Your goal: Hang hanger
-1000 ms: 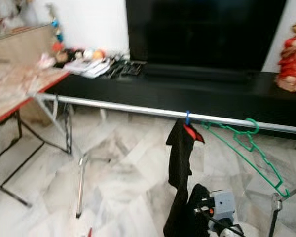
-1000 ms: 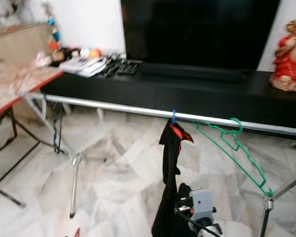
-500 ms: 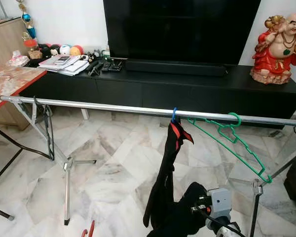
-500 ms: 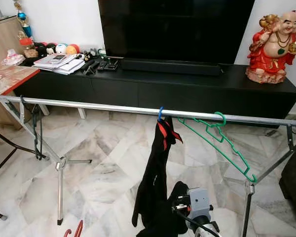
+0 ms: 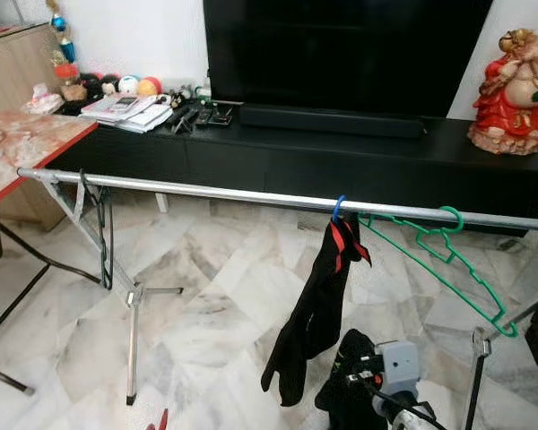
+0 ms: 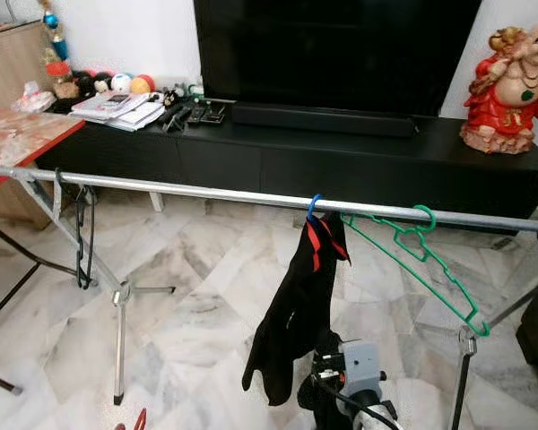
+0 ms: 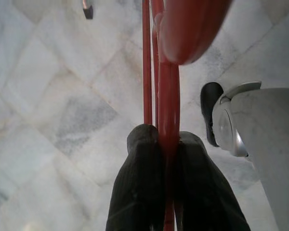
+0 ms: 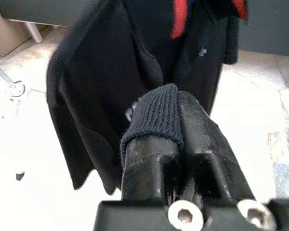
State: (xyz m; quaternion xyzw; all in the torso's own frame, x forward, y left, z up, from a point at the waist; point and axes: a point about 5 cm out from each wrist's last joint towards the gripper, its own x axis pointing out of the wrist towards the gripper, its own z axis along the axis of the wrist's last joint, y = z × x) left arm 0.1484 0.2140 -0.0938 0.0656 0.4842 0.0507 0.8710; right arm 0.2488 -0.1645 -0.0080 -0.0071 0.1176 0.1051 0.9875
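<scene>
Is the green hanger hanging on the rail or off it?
On. The green hanger's hook loops over the rail, right of the black garment.

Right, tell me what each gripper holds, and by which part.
Left gripper: shut on the red hanger, gripping its bar. Right gripper: shut on the black garment, gripping its ribbed edge.
</scene>
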